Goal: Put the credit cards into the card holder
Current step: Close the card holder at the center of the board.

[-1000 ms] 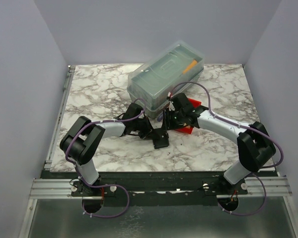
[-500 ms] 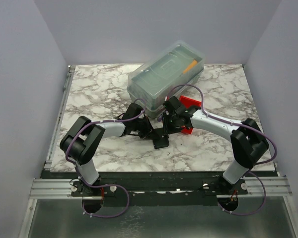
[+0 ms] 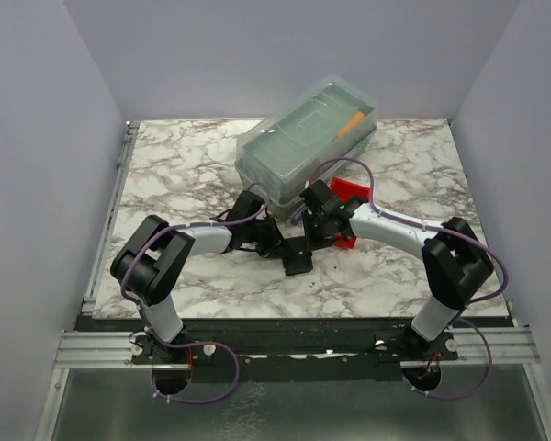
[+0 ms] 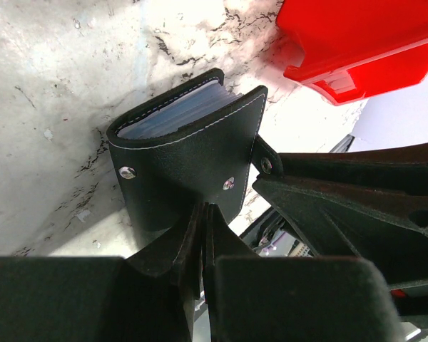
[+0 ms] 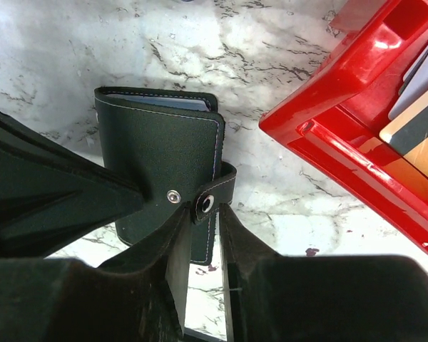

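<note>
Black leather folding card holder [image 5: 160,153] on white marble table [image 3: 184,175], cover held down by left gripper [image 4: 203,212], fingers pressed together. Just shifted toward 9 o'clock, right gripper [image 5: 203,217] narrowing around snap strap [image 5: 220,189]; pinch possibly incomplete. Red plastic bin [image 5: 321,107] at holder's 2 o'clock keeps credit cards [image 5: 417,121]. Opening holder next.

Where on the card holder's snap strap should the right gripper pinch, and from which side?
Take the snap strap at its loose end: it is unfastened and juts past the card holder cover as a thin tab. Bring the right gripper from the side opposite the left gripper, which holds down the cover.
</note>
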Robot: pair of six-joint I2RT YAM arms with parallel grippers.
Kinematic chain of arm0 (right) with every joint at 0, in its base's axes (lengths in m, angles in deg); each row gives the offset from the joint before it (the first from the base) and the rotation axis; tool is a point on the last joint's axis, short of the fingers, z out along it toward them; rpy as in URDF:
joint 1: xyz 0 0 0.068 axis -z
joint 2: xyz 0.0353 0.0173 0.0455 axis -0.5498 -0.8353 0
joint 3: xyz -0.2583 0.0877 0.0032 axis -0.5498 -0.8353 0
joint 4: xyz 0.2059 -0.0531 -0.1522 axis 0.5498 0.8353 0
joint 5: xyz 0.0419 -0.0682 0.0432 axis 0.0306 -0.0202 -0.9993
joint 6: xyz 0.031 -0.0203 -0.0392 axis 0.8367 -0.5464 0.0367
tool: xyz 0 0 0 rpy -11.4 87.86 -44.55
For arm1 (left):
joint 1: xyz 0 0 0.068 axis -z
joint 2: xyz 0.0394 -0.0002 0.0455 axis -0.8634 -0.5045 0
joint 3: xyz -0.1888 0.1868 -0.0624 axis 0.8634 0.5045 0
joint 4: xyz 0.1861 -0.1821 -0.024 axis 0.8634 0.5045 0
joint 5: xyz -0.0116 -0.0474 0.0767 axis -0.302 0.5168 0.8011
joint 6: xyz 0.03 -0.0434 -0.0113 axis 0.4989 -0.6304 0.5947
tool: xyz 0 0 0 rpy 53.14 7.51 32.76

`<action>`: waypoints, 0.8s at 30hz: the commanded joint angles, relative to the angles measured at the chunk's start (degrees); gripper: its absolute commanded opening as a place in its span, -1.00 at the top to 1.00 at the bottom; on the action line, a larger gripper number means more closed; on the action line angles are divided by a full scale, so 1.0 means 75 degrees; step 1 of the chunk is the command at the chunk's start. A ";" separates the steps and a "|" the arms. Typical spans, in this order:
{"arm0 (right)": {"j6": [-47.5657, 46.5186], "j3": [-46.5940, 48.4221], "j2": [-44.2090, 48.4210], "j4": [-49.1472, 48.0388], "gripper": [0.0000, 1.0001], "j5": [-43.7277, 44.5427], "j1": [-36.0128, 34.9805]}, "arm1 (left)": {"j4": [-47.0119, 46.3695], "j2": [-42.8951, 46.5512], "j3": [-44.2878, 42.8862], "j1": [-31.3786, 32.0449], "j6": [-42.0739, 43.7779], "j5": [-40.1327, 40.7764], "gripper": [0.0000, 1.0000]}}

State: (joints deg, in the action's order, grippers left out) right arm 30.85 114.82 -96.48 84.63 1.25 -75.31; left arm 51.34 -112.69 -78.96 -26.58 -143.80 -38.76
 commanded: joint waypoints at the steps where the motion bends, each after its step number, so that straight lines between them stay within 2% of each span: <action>1: 0.0061 0.0251 -0.0178 0.0056 0.52 0.0261 -0.0049 | -0.0340 -0.0180 -0.0013 0.0060 0.0255 0.0064 0.84; 9: 0.0001 0.0285 -0.0158 -0.0034 0.68 0.0261 -0.0053 | -0.0340 -0.0191 -0.0012 0.0053 0.0250 0.0074 0.84; 13: -0.0242 0.0014 0.0067 -0.0429 0.99 -0.0023 -0.0047 | -0.0342 -0.0205 -0.0004 0.0056 0.0256 0.0064 0.84; 17: -0.0579 -0.0357 0.0145 -0.0824 0.99 -0.0092 -0.0044 | -0.0347 -0.0192 0.0003 0.0060 0.0256 0.0064 0.85; 23: -0.0879 -0.1087 0.0547 -0.1862 1.00 -0.1110 0.0099 | -0.0344 -0.0171 0.0018 0.0060 0.0255 0.0064 0.84; 24: -0.0986 -0.1288 0.0636 -0.2095 1.00 -0.1301 0.0142 | -0.0346 -0.0163 0.0019 0.0056 0.0249 0.0327 0.84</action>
State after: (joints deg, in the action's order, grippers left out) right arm 26.41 109.38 -94.84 76.28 -1.63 -75.09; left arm 51.32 -112.69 -78.96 -26.58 -143.80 -38.76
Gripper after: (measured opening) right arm 0.008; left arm 0.082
